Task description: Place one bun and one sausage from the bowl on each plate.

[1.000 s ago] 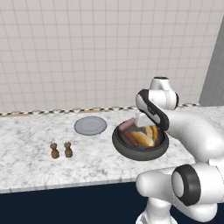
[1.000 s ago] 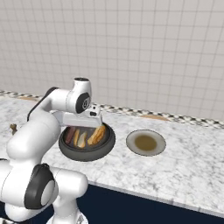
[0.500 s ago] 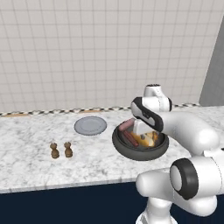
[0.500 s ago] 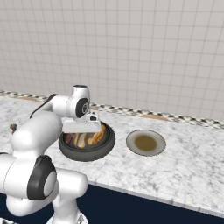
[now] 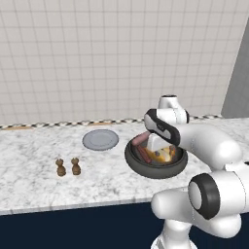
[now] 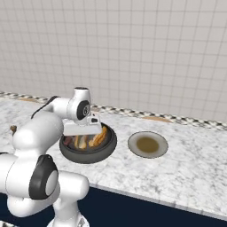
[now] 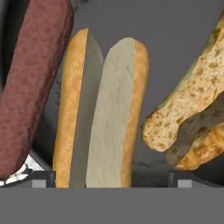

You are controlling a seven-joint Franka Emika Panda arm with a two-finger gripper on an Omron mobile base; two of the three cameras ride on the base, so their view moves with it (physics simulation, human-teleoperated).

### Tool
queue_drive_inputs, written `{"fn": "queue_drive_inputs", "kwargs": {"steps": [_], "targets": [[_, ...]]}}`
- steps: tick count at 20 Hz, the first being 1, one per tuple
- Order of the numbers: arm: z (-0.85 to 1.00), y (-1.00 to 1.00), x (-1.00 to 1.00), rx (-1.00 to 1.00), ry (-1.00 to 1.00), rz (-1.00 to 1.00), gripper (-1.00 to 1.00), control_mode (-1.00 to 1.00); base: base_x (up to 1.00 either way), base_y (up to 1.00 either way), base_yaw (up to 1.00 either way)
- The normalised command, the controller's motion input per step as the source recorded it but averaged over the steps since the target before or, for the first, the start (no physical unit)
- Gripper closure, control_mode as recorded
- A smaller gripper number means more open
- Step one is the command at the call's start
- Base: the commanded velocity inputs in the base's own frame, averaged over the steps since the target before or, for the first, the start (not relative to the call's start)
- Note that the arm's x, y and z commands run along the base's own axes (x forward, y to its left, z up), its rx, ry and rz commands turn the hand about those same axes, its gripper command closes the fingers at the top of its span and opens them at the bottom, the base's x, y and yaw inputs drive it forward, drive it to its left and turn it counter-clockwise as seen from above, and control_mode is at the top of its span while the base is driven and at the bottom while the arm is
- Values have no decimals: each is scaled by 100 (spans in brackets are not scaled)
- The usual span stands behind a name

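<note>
The dark-grey bowl (image 5: 156,173) (image 6: 87,159) holds several buns and sausages. My gripper (image 5: 156,150) (image 6: 82,137) (image 7: 111,179) reaches down inside it, open, its fingertips (image 7: 43,179) on either side of a split golden bun (image 7: 103,113) that lies right below the hand. A reddish-brown sausage (image 7: 33,83) (image 5: 144,155) lies alongside that bun, and another bun (image 7: 192,118) (image 5: 166,155) (image 6: 100,136) is on the other side. One light-grey plate (image 5: 100,140) lies bare to the left of the bowl. A second plate (image 6: 147,144), brownish in its middle, lies to the right.
Two little brown shakers (image 5: 68,167) stand on the marble counter left of the bowl, towards its front edge. A tiled wall runs behind the counter. My own arm arches over the right side of the bowl.
The hand has come down from above the bowl into it, over the buns. The jaws have stayed wide. Bowl, plates and shakers have not moved.
</note>
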Motion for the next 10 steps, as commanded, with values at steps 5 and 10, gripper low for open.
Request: {"fn": "queue_drive_inputs", "kwargs": {"steps": [5,10], "targets": [[-18,11,-31,8,0,0,-100,-100,0,0,0],[-35,11,-6,0,0,0,-100,-100,0,0,0]]}}
